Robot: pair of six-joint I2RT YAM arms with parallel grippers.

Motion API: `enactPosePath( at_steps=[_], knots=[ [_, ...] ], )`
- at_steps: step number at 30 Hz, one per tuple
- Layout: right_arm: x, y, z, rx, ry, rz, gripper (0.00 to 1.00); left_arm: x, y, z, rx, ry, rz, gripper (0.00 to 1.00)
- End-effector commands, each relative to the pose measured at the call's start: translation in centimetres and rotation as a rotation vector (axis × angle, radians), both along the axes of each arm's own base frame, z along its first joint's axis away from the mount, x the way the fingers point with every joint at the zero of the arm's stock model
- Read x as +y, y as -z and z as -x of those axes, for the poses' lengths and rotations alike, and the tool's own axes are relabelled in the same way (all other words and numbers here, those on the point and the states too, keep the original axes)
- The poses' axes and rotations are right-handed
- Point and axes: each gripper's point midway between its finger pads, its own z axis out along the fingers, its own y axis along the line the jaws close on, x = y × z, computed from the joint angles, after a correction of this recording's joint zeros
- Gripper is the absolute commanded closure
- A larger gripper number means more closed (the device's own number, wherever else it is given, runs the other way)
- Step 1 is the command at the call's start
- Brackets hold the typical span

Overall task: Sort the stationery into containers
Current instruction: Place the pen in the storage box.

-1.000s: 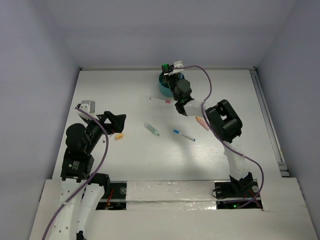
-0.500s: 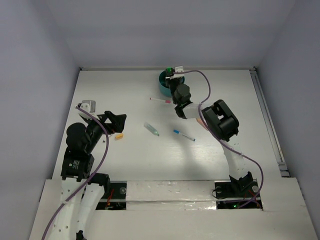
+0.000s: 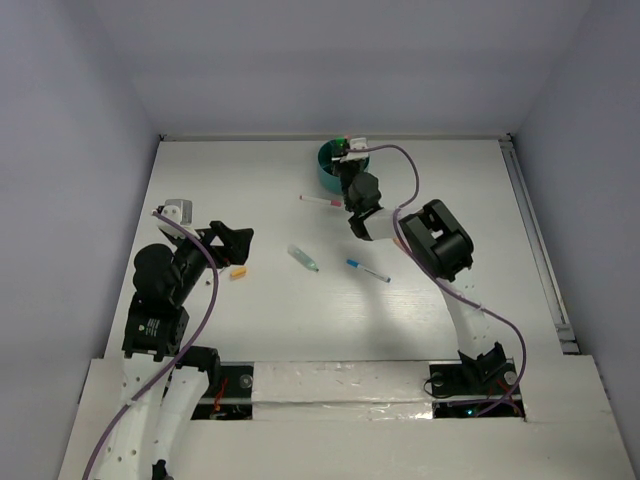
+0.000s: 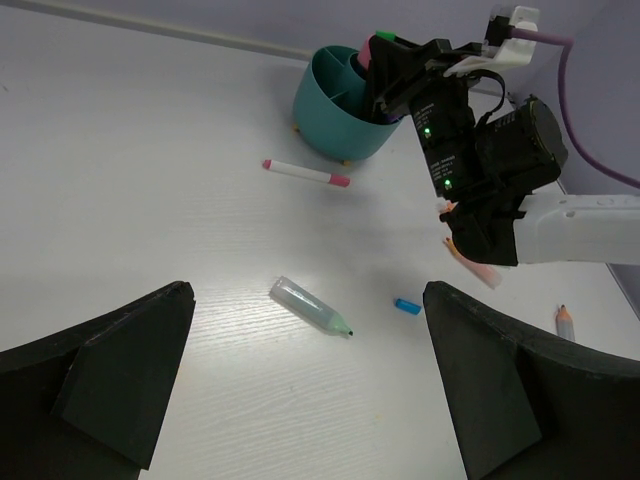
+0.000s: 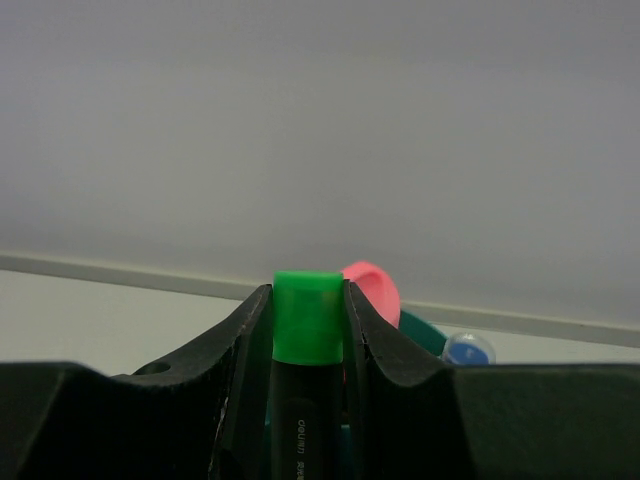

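**A:** One marker was off the bench, then. Which, and where?

**B:** The green-capped marker (image 5: 305, 415). It stood upright in the right gripper (image 5: 307, 293), whose fingers were closed partway onto its black barrel. It was already partly inside the teal cup (image 4: 335, 120). I couldn't tell how low its bottom end sat, or in which compartment.

**A:** What worried you about letting go?

**B:** The cup was already crowded. A pink cap (image 5: 375, 285) and a blue cap (image 5: 468, 348) poked up right behind the marker. If the lower end met a divider or one of those, my guess was that it would jam. It might also tip out over the wall, which looked short against a marker that long.

**A:** And the cup itself?

**B:** It looked like light plastic. With the gripper that close over it, any sideways drift while lowering could have nudged or toppled it and spilled what was already sorted.

**A:** Anything else nearby?

**B:** A pink-ended pen (image 4: 305, 173) lay on the bench (image 4: 150, 150) just beside the cup, so a shoved cup would have hit it. A green-tipped tube (image 4: 310, 307) and a blue-capped pen (image 3: 367, 270) lay farther off.

**A:** The other arm?

**B:** The left gripper (image 3: 238, 245) was spread wide and held nothing. It was well away from the cup, near a small orange piece (image 3: 238, 272), and looked like no threat.
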Motion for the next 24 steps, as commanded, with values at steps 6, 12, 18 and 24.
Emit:
enactPosePath(
  at_steps=[6, 12, 18, 24],
  knots=[
    [-0.8, -1.8, 0.2, -0.072, 0.017, -0.075, 0.77, 0.0, -1.1, -0.3, -0.053, 0.006, -0.001, 0.01],
    [-1.3, -2.8, 1.3, -0.090, 0.005, -0.085, 0.60, 0.0, -1.1, -0.3, -0.054, 0.006, -0.001, 0.01],
    [-2.3, -4.7, 2.9, -0.099, -0.006, -0.122, 0.43, 0.0, -1.3, -0.3, -0.060, 0.003, 0.001, 0.01],
    [-2.5, -7.5, 5.2, -0.098, -0.073, -0.154, 0.38, 0.2, -1.3, -0.3, -0.060, -0.002, 0.001, 0.01]
  ],
)
